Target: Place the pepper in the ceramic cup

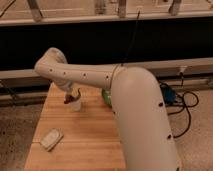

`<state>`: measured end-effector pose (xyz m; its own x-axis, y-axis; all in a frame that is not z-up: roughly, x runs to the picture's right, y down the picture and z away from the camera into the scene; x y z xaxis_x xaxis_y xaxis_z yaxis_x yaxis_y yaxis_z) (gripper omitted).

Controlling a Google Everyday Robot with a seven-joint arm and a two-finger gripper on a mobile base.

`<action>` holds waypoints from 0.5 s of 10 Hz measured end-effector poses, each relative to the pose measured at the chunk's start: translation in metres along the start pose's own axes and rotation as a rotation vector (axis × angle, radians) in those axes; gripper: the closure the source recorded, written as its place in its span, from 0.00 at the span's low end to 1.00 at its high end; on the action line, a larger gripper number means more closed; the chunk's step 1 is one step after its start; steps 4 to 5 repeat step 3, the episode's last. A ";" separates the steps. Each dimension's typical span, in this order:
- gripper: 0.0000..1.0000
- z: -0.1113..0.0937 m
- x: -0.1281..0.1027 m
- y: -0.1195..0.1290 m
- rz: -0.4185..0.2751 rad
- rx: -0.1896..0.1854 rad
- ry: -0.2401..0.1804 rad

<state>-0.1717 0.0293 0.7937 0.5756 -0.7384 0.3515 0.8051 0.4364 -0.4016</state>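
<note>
Bulky white arm [142,125] fills near right. Pale flat object [51,139] lies on wooden tabletop [90,145], front left. Farther back, ceramic cup [75,105] stands upright. Tool [73,94] just above cup; clenched or released, cannot tell. Dark reddish bit, probably pepper [67,99], at cup rim under tool. Green object [105,96] part-hidden behind arm.

1. This is looking like a robot lab: a wood table [90,140] is standing on a speckled floor [197,145].
2. Loose cables [176,96] are trailing at the right, and a metal rail [75,20] is running along the far side.
3. The gripper [74,95] is hovering over a cup [75,105] at the table's far end.
</note>
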 end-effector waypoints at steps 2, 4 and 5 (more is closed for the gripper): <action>0.61 0.003 0.000 0.000 -0.002 0.005 0.001; 0.65 0.005 0.000 0.000 -0.003 0.008 0.001; 0.65 0.005 0.000 0.000 -0.003 0.008 0.001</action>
